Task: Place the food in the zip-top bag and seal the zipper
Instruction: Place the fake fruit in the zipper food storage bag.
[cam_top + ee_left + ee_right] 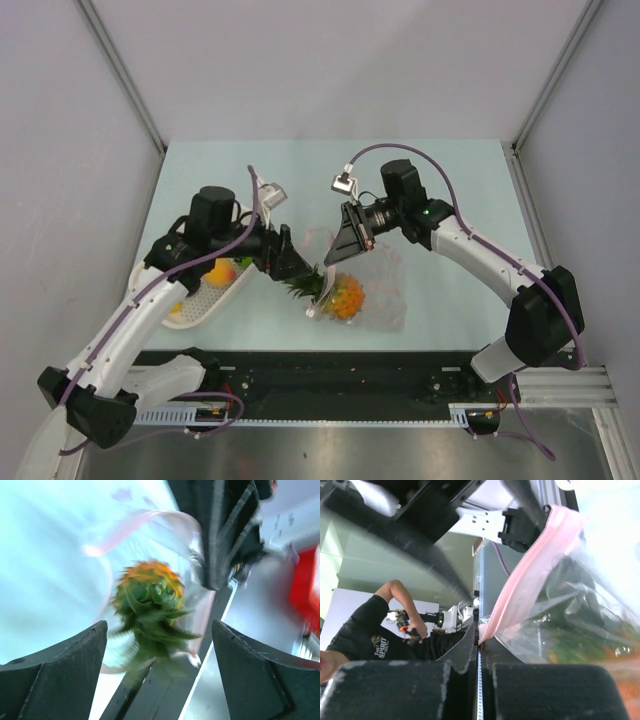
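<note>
Plainly, the pineapple (pixel 150 597) sits in the mouth of the zip-top bag (pixel 378 292), its orange body inside and its green leaves pointing back out toward the left gripper (pixel 157 680). That gripper's fingers (pixel 55 675) are spread wide. The leaves lie in the gap between them and touch neither, as far as the blurred left wrist view shows, so it grasps nothing. The zipper (pixel 117 530) curves as a pink loop around the fruit, and the bag's mouth gapes.

The right gripper (pixel 480 680) stands at the rim of the bag's mouth. Its fingers (pixel 390 690) are clenched together, with the pink strip and a fold of clear plastic pinched between them.

In the top view the bag hangs from the right gripper above the table (pixel 450 200), just in front of the left gripper's fingertips, with the pineapple's body showing orange through the plastic. To the left of the bag, well apart from it, the white basket (pixel 190 312) holds an orange-yellow fruit (pixel 220 272) — and something green beside it, too hidden by the left arm to name.
</note>
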You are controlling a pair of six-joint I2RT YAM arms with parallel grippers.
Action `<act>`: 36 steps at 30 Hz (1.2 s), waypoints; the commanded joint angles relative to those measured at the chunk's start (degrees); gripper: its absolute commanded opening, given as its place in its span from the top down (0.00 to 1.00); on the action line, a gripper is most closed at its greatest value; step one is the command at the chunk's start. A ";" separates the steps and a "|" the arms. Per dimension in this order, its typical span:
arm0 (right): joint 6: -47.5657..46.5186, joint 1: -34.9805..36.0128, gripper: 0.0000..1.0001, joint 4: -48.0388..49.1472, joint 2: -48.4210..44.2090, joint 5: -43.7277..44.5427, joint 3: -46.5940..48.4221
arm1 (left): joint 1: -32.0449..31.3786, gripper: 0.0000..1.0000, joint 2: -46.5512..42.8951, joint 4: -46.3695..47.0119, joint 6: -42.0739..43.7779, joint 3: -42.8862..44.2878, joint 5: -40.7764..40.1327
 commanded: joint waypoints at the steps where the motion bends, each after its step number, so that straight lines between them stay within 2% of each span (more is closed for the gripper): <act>1: 5.98 -1.39 1.00 9.17 -3.19 -2.58 0.17 | 7.69 0.15 -1.14 6.74 -6.50 -4.58 3.76; 3: 8.44 -1.83 1.00 11.19 -3.37 -2.66 0.17 | 10.15 0.19 -1.23 6.05 -4.84 -6.08 3.24; 6: 11.07 -2.36 1.00 15.40 -3.55 -2.49 0.43 | 10.25 0.21 -1.76 3.94 -1.94 -7.66 2.09; 13: 13.20 -3.15 1.00 17.61 -4.16 -1.79 0.69 | 10.08 0.24 0.17 6.74 -4.38 -8.81 5.42; 15: 13.11 -3.07 1.00 16.83 -4.86 -1.52 0.78 | 9.99 0.32 0.79 8.23 -5.96 -8.29 6.65; 16: 12.15 -3.15 1.00 15.95 -5.30 -1.26 0.87 | 9.73 0.49 1.05 9.55 -6.23 -7.76 7.35; 17: 11.10 -3.24 1.00 14.29 -6.09 -1.00 1.48 | 9.47 0.58 1.23 9.82 -6.32 -6.97 8.32; 18: 8.83 -3.85 1.00 7.75 -6.53 -0.56 2.09 | 8.51 0.67 1.66 9.39 -6.15 -4.79 10.68; 19: 5.93 -4.29 1.00 2.81 -7.23 1.36 2.97 | 7.89 0.83 1.58 8.78 -5.80 -3.38 11.40; 20: -2.10 -4.90 1.00 -2.90 -7.76 2.95 4.02 | 7.10 0.89 1.49 7.81 -5.45 -1.97 11.75; 21: -6.27 -5.78 1.00 -15.13 -9.07 5.05 6.64 | 5.44 0.94 1.32 6.06 -4.66 0.57 11.93; 22: -9.71 -6.14 1.00 -20.48 -9.69 9.60 7.72 | 4.81 1.00 0.62 5.35 -4.30 1.55 12.45; 24: -16.23 -6.84 1.00 -31.19 -12.32 15.32 8.95 | 4.02 1.00 -0.44 4.29 -5.35 2.44 12.55; 29: -20.72 -9.39 1.00 -40.91 -17.34 30.37 7.20 | 3.93 1.00 -0.10 1.31 -6.33 0.51 11.49; 30: -21.60 -9.57 1.00 -42.31 -17.96 31.69 6.76 | 3.93 0.97 0.43 -0.44 -5.54 0.50 11.41; 32: -21.96 -9.39 1.00 -42.50 -19.72 35.12 4.66 | 4.88 0.61 0.18 -0.81 -4.74 0.68 9.05; 33: -21.35 -9.39 1.00 -41.72 -20.16 36.17 3.87 | 5.50 0.32 -0.35 -0.20 -4.39 1.03 7.64; 36: -19.94 -9.13 1.00 -38.73 -19.64 37.15 3.06 | 9.10 0.06 -1.06 -1.77 0.35 3.13 -2.10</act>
